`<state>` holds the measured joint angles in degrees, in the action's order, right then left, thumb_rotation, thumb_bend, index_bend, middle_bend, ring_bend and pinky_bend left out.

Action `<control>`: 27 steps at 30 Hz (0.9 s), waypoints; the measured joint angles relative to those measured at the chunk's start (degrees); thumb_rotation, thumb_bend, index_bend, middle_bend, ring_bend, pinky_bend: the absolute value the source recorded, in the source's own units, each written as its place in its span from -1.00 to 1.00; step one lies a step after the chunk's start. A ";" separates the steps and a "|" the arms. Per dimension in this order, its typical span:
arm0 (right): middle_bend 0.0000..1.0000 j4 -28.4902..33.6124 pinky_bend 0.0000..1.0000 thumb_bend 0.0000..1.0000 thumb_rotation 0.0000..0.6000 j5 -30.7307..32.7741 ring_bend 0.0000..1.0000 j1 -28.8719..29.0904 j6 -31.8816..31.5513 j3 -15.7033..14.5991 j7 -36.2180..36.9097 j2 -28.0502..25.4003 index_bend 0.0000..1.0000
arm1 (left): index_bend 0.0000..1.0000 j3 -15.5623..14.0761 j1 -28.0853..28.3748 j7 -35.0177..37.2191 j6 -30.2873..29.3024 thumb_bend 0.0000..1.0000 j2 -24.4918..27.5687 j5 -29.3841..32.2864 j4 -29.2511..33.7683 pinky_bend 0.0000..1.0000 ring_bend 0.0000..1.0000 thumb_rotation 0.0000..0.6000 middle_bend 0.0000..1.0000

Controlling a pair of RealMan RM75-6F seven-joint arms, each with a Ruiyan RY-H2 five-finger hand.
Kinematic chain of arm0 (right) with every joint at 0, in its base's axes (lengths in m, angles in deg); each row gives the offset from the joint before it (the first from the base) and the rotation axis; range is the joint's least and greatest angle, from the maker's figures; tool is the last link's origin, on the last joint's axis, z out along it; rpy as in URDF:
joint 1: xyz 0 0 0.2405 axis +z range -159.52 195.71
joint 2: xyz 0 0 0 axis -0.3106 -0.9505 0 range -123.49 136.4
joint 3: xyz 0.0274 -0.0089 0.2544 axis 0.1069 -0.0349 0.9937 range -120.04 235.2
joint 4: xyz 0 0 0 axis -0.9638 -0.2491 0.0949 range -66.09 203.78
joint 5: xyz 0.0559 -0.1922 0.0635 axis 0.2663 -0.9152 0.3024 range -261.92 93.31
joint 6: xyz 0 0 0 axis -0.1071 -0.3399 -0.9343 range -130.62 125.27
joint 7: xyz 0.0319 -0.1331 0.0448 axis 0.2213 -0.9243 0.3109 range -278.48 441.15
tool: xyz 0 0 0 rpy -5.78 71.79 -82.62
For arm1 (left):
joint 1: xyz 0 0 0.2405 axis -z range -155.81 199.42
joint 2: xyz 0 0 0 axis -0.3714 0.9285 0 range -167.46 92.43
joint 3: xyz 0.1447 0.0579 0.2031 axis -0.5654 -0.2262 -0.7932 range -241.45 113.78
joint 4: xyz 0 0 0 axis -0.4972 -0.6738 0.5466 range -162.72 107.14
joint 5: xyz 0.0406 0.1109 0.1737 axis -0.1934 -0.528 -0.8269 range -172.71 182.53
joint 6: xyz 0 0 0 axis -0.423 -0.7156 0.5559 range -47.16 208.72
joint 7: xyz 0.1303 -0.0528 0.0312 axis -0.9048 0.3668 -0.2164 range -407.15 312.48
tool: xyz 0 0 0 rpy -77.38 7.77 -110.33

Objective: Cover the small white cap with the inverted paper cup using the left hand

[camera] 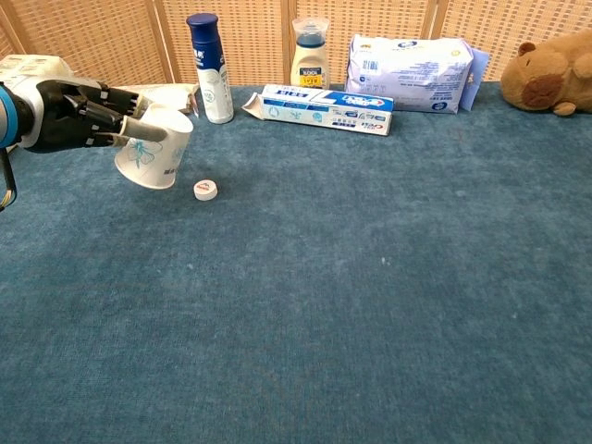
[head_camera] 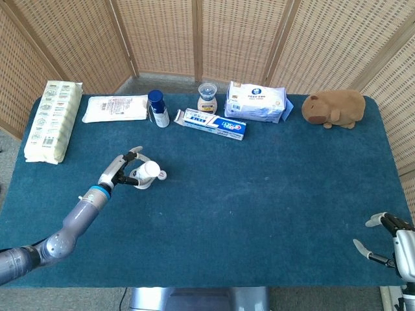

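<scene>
A white paper cup (camera: 154,149) with a pale blue print is held by my left hand (camera: 85,116), tilted with its mouth facing down and to the left, just above the blue tablecloth. In the head view the cup (head_camera: 145,173) and my left hand (head_camera: 122,168) show at the left of the table. The small white cap (camera: 205,190) lies flat on the cloth just right of the cup's rim, apart from it; the same cap (head_camera: 162,174) peeks out beside the cup from above. My right hand (head_camera: 391,237) hangs open at the table's near right corner, holding nothing.
Along the far edge stand a blue spray bottle (camera: 210,67), a small yellow-labelled bottle (camera: 310,54), a toothpaste box (camera: 322,106), a wipes pack (camera: 412,60) and a brown plush toy (camera: 553,74). Two white packs (head_camera: 53,118) lie at the far left.
</scene>
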<state>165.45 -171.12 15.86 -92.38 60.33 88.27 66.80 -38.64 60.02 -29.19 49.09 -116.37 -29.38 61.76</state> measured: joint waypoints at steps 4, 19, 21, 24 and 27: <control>-0.22 0.21 -0.15 -0.48 0.37 0.29 -0.21 0.05 0.22 0.05 -0.23 0.00 -0.12 | -0.08 1.24 0.03 4.51 3.94 -0.48 -1.33 0.33 -2.56 -1.00 -1.00 0.75 -1.00; -0.22 1.08 -0.16 -0.48 0.36 0.99 -0.21 -0.14 0.14 0.29 -0.72 -0.53 -0.12 | -0.08 1.92 2.50 10.10 6.59 -0.50 -5.83 -0.88 -9.24 -1.00 -1.00 0.76 -1.00; -0.22 1.16 -0.16 -0.48 0.37 1.03 -0.21 -0.12 0.19 0.31 -0.86 -0.59 -0.12 | -0.08 1.89 3.03 10.34 6.83 -0.50 -6.11 -0.60 -9.82 -1.00 -1.00 0.75 -1.00; -0.22 1.36 -0.16 -0.48 0.36 1.18 -0.21 -0.11 0.15 0.44 -1.13 -0.69 -0.12 | -0.08 1.75 4.24 10.45 7.05 -0.50 -6.68 -0.11 -10.84 -1.00 -1.00 0.76 -1.00; -0.22 1.40 -0.15 -0.48 0.38 1.36 -0.21 -0.15 0.15 0.48 -1.11 -0.71 -0.12 | -0.08 1.30 5.32 10.52 7.49 -0.50 -7.02 0.76 -11.44 -1.00 -1.00 0.77 -1.00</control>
<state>166.85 -169.75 15.71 -92.22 60.81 87.16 66.09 -37.34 65.34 -18.67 56.58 -123.38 -28.62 50.32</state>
